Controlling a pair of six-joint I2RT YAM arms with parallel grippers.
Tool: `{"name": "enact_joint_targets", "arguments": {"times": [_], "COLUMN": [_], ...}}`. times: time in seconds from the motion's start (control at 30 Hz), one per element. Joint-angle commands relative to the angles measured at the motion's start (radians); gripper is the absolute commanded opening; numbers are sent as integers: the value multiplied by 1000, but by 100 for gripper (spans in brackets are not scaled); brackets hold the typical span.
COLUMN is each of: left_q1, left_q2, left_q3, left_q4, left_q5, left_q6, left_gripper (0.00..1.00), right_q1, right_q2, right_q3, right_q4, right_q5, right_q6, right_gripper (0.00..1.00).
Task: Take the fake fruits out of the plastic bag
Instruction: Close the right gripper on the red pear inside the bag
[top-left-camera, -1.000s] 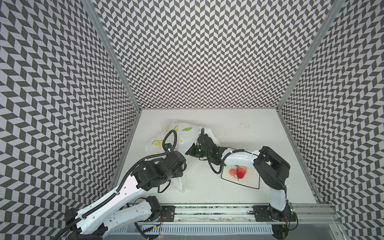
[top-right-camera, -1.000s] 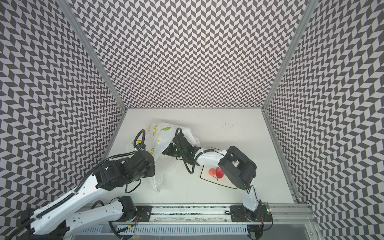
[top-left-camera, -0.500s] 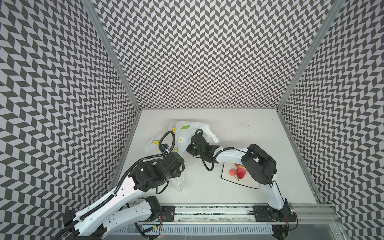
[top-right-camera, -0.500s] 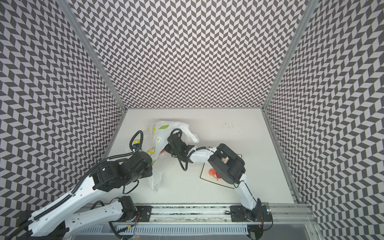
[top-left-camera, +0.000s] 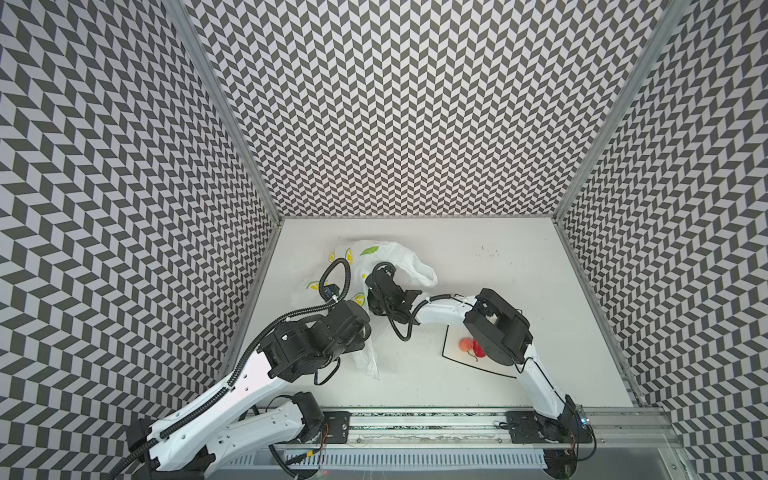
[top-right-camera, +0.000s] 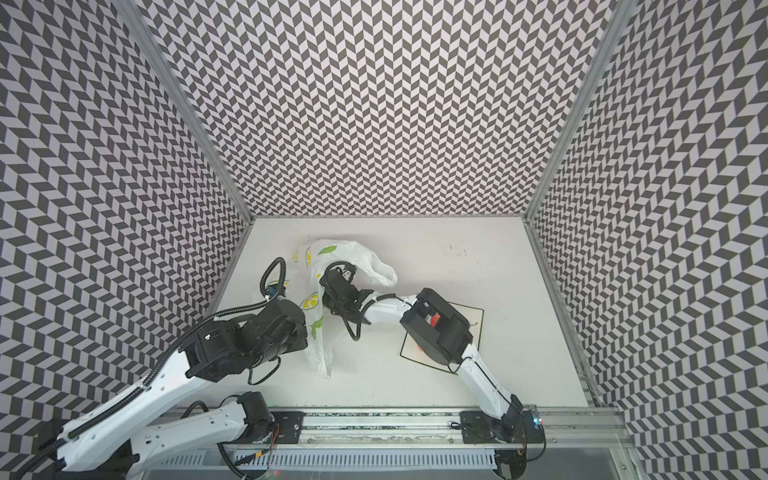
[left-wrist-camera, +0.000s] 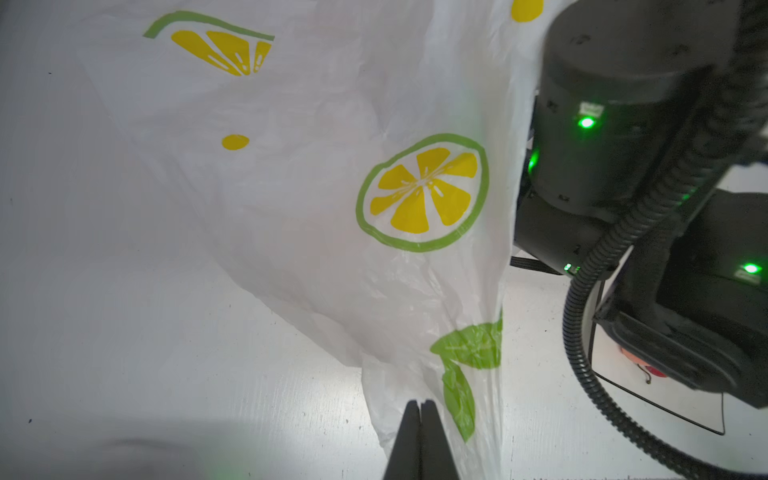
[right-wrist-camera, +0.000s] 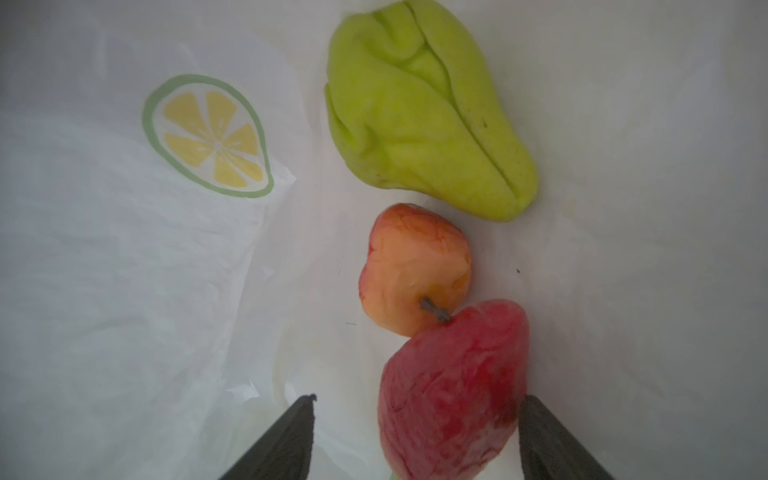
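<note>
The plastic bag (top-left-camera: 376, 259) (top-right-camera: 332, 253), white with lemon prints, lies at the back left of the table. My left gripper (left-wrist-camera: 420, 409) is shut on a fold of the plastic bag (left-wrist-camera: 332, 187) and holds it stretched. My right gripper (right-wrist-camera: 415, 405) is inside the bag, open. A red strawberry (right-wrist-camera: 453, 390) sits between its fingers, close to one finger and apart from the other. Beyond it lie an orange-red stemmed fruit (right-wrist-camera: 415, 270) and a lumpy green fruit (right-wrist-camera: 428, 112). An orange fruit (top-left-camera: 466, 344) and a strawberry (top-left-camera: 478, 350) rest on the plate (top-left-camera: 451, 332).
The square black-rimmed plate (top-right-camera: 473, 320) lies right of the bag, partly under my right arm's elbow (top-left-camera: 496, 328). Both wrists (top-left-camera: 345, 328) (top-left-camera: 388, 297) crowd the bag's mouth. Patterned walls close three sides, and a metal rail (top-left-camera: 415, 428) runs along the front.
My right arm has reached further left into the bag and its jaws have widened. My left arm has shifted slightly with the bag edge still in it.
</note>
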Motion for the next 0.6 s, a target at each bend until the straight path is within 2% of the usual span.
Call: {"name": "enact_joint_targets", "arguments": {"times": [0.0,0.07,0.17,0.3,0.43,0.57], "left_q1": [-4,-6,-7,-10,-13,-13], "left_q2": [-6,-10,-12,-5,-17,-2], "left_q3": [46,54,49,13,-57,-123], "left_q4": [34,54,81,76,106,137], "left_q5": [35,69,129,192,263,264], "left_q6": [-6,-6,0,0,-5,-8], "left_gripper": [18,38,58,68,76,81], "right_q1": [5,8,9,10,11,15], "right_q2": [48,68,100,131,135,128], "right_q3": [63,96,145,178,183,182], "right_q4": [-39,-57,-87,-106,-104,-96], "right_q5": [30,33,33,35,44,46], "right_q6": [53,59,72,97,108,111], "right_gripper": [79,80,80,75,61,50]}}
